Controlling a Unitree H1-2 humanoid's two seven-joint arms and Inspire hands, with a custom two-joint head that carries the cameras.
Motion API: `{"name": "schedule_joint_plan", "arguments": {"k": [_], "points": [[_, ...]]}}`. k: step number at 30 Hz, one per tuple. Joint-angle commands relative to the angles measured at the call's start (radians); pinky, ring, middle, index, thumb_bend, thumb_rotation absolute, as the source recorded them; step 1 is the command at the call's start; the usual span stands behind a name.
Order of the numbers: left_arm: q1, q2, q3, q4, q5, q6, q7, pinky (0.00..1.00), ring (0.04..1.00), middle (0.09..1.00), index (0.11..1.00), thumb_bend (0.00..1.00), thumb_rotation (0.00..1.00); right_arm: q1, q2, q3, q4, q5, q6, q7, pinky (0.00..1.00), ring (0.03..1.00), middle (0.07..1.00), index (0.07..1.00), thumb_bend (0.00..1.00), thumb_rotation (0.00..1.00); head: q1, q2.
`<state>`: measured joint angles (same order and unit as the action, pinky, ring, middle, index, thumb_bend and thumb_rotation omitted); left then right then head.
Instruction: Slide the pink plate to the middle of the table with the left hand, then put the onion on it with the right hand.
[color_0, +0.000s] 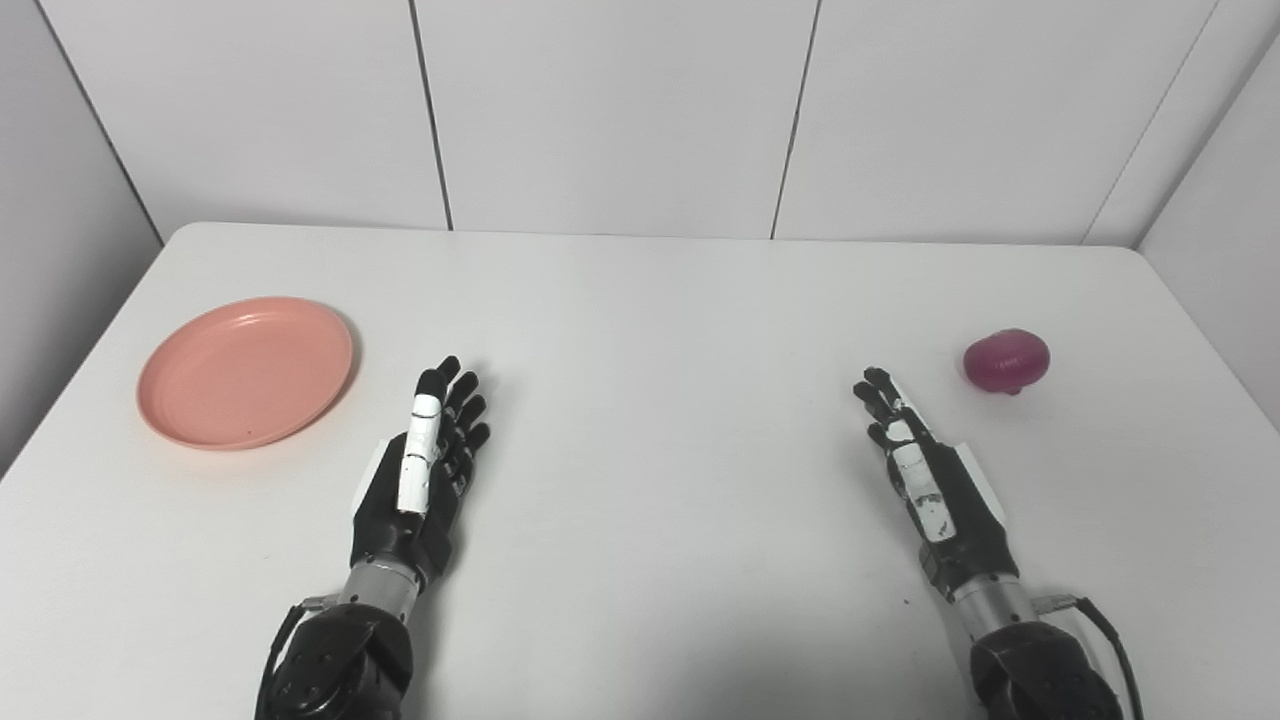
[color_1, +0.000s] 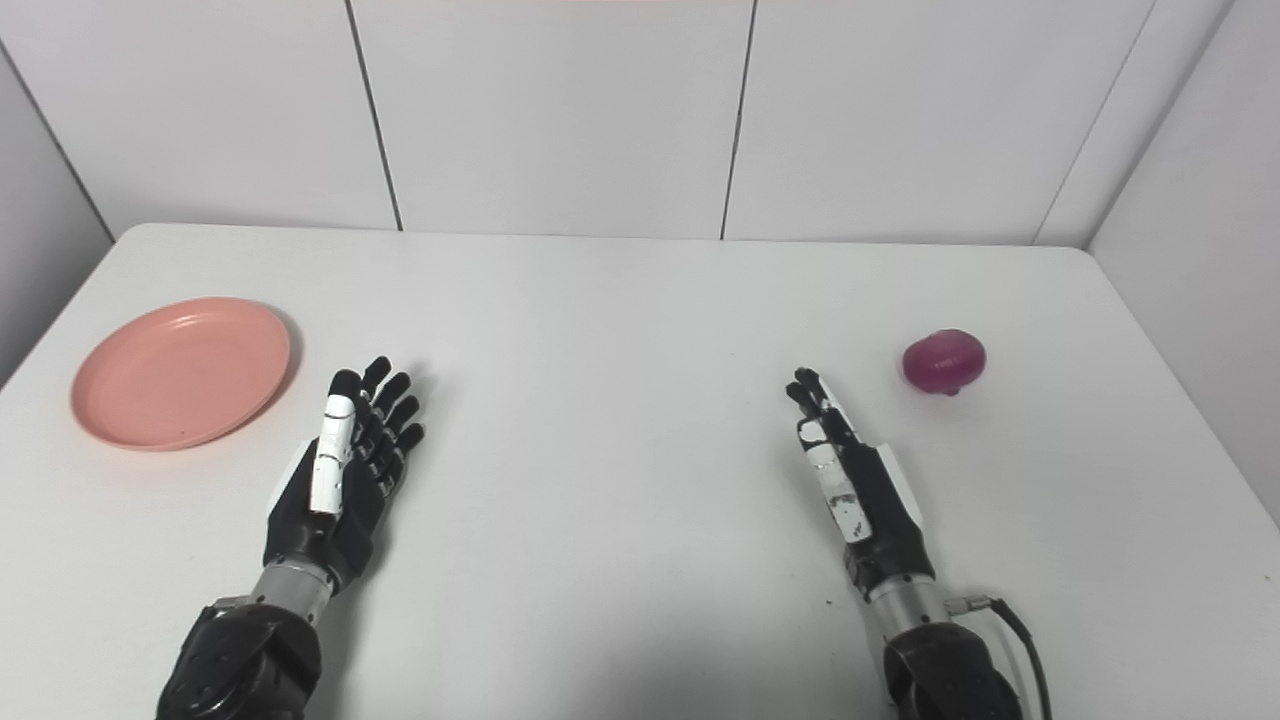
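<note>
Resting on white table (color_0: 640, 300): pink plate (color_0: 245, 371) at 9 o'clock, onion (color_0: 1006, 361) at 3 o'clock; left hand (color_0: 420, 470) at 8 o'clock and right hand (color_0: 925, 475) at 4 o'clock, fingers released, empty.

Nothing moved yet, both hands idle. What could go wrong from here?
1. The pink plate lies near the table's left edge; a push by the left hand at the wrong angle may send it off rather than toward the middle.
2. The onion is round and sits loose near the right edge; a glancing touch by the right hand could roll it away.
3. The plate's rim is shallow, so the onion may roll off.
</note>
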<state>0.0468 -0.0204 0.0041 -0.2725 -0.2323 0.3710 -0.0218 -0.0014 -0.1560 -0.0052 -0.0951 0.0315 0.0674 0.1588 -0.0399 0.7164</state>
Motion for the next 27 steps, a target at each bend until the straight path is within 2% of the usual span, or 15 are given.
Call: {"name": "schedule_joint_plan", "arguments": {"k": [1,16,27], "points": [[0.029,-0.004,0.002,-0.022,-0.005,-0.023,-0.01,1.0,1.0,1.0,1.0,0.66,0.94,-0.023,-0.005,-0.004,-0.025,0.009,0.013,-0.002,1.0,1.0,0.944,0.956,0.95,1.0,0.002,0.001],[0.029,0.007,-0.007,-0.01,0.013,-0.043,-0.017,1.0,1.0,1.0,1.0,0.67,0.95,-0.022,-0.004,-0.002,-0.022,0.014,0.009,0.0,1.0,0.999,0.94,0.955,0.95,1.0,0.002,-0.001],[0.03,0.03,-0.048,0.012,0.137,-0.174,-0.019,1.0,1.0,1.0,1.0,0.63,0.92,-0.023,-0.003,-0.001,-0.026,0.014,0.013,0.0,1.0,1.0,0.943,0.958,0.96,1.0,0.003,0.0]]}}
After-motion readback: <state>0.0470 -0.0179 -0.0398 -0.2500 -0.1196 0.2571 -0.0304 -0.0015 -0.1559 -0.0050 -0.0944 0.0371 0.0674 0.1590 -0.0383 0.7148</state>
